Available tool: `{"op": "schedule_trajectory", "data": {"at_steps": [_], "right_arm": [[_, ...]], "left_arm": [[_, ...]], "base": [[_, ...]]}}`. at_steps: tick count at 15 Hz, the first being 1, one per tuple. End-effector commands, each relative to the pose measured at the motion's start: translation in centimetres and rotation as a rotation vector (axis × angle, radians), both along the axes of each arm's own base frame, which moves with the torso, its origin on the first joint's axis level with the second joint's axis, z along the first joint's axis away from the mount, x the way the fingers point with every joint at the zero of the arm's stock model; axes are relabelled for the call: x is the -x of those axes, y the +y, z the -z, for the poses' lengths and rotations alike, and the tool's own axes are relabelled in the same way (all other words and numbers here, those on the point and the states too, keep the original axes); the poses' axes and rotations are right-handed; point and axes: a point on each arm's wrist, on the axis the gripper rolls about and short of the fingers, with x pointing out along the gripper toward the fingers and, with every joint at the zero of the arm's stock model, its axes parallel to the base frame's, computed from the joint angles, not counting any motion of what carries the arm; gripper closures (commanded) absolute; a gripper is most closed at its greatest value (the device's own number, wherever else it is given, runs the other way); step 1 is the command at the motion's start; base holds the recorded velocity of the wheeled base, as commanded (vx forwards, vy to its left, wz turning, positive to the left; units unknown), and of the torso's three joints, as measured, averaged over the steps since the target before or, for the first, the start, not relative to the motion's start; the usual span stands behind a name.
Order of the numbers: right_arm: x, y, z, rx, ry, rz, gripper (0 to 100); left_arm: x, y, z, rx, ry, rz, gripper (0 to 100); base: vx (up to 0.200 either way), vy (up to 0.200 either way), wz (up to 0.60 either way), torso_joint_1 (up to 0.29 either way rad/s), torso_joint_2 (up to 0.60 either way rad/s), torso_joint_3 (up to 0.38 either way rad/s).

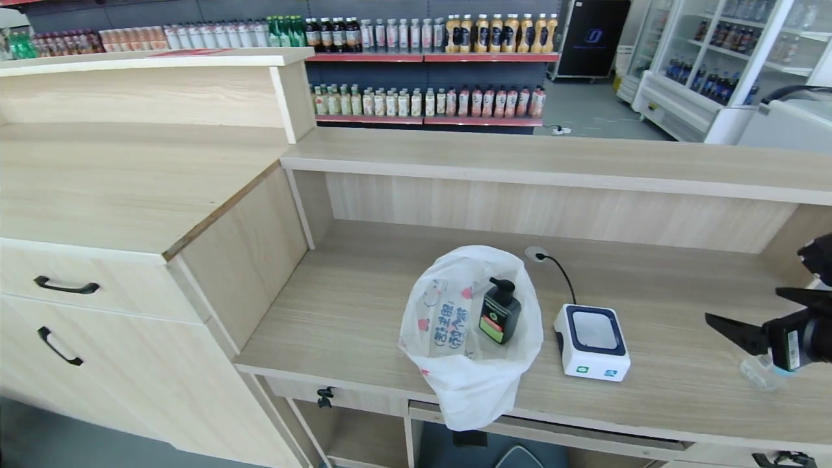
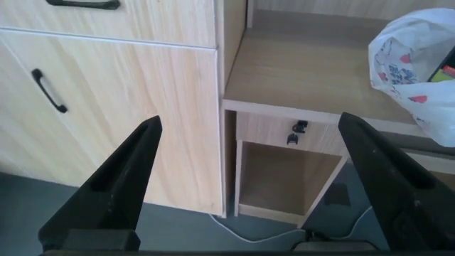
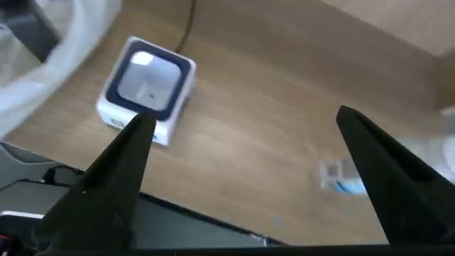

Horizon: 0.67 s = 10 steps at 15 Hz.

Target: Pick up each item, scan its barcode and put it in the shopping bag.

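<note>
Shopping bag (image 1: 455, 364), where is it? — Listener

It is thin white plastic with its mouth open. It sits at the front edge of the pale wood worktop (image 1: 364, 312), and its lower part droops over that edge. A dark pump bottle (image 1: 499, 315) stands inside. Just beside the bag, on the robot's right, is a white scanner (image 1: 591, 338) with its dark window facing up. — Describer

And the arms? — Listener

The right gripper (image 3: 245, 117) hangs at the worktop's right end, jaws spread wide and holding nothing. It is close beside a tall clear bottle (image 1: 760, 374) that is partly hidden behind it. The left gripper (image 2: 250, 119) is low in front of the cabinet (image 2: 106, 71), well apart from the bag, jaws also spread and empty. — Describer

What could go wrong? — Listener

In my judgement, the clear item looks light and slick, so jaws closing off-centre could tip it or shoot it along the worktop. If its label faces away from the scanner window, the scan may fail. The bag is limp and overhangs the edge. An item dropped on its rim, or an arm brushing it, could fold the mouth shut or drag bag and bottle to the floor. The scanner's cable (image 1: 562, 276) could also snag a passing arm. — Describer
</note>
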Motion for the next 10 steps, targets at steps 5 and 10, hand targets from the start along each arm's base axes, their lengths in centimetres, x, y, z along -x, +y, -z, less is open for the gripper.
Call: {"op": "schedule_trajectory", "data": {"at_steps": [5,10], "right_arm": [[0.1,-1.4,0.7,-0.032,-0.004,0.346,0],[-5.8,-3.4,4.0,-0.209,-0.116,0.402,0]], "left_arm": [[0.0,0.0,0.0,0.000,0.000,0.000,0],[0.0,0.0,0.0,0.000,0.000,-0.002,0]], "base": [[0.000,0.000,-0.60,-0.220,0.40,0.174],[0.000,0.000,0.00,-0.133,0.25,0.113]]}}
